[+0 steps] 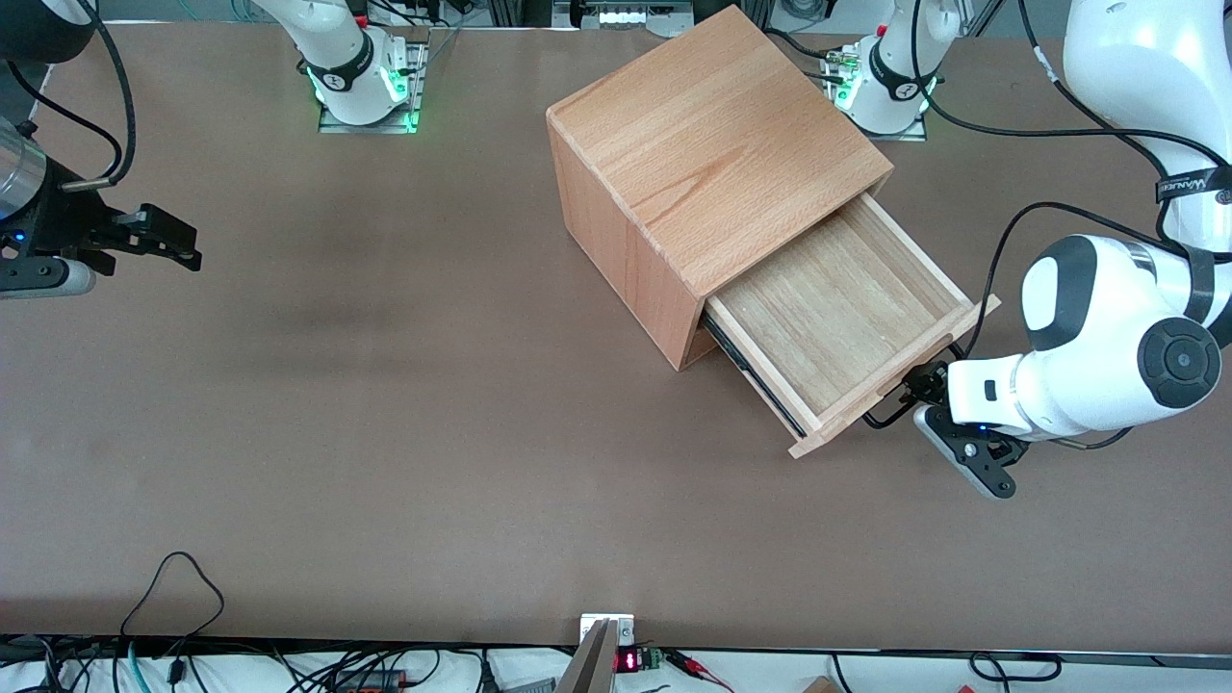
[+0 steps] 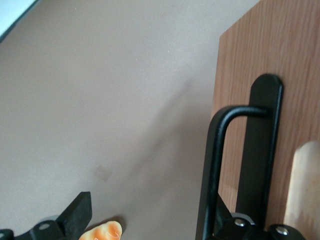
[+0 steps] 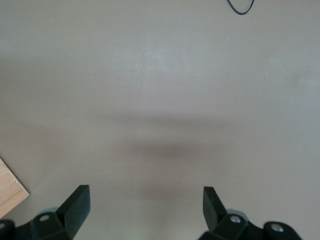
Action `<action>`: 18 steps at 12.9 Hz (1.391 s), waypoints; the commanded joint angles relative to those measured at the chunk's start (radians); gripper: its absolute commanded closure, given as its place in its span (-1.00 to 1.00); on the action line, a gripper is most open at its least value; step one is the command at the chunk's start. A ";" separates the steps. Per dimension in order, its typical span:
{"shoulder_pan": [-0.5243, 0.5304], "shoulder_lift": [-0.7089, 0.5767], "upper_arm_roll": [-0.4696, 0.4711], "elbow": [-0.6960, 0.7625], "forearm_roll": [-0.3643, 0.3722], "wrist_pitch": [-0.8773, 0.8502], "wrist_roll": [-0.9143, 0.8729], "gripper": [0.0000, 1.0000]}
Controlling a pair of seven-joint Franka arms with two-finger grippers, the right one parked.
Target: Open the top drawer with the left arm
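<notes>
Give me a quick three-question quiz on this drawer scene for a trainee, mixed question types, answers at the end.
1. True or false: the drawer sits shut, flush in the cabinet.
2. Where is the gripper? A: on top of the cabinet. B: in front of the drawer, at its handle. C: inside the drawer.
3. In a word, what lies in the drawer?

Key
1. False: it is pulled well out.
2. B: the fingers are open, with the bar between them.
3. Nothing: only its bare wooden floor shows.
</notes>
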 commanded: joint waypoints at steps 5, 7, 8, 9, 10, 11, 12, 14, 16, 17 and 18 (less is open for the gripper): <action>-0.009 0.031 0.015 0.070 0.040 -0.121 0.015 -1.00; -0.009 0.031 0.013 0.079 0.038 -0.143 0.012 -1.00; -0.009 0.031 0.013 0.085 0.037 -0.146 0.012 -1.00; -0.010 0.031 0.013 0.097 0.035 -0.158 0.012 -1.00; -0.010 0.031 0.013 0.108 0.035 -0.166 0.012 -1.00; -0.010 0.031 0.013 0.111 0.032 -0.167 0.012 -1.00; -0.009 0.031 0.012 0.111 0.029 -0.169 0.012 -1.00; -0.009 0.031 0.009 0.113 0.024 -0.181 0.010 -1.00; -0.009 0.031 0.003 0.113 0.023 -0.187 0.010 -1.00; -0.007 0.029 0.001 0.116 0.023 -0.201 0.010 -1.00; -0.006 0.028 0.001 0.139 0.023 -0.216 0.010 -1.00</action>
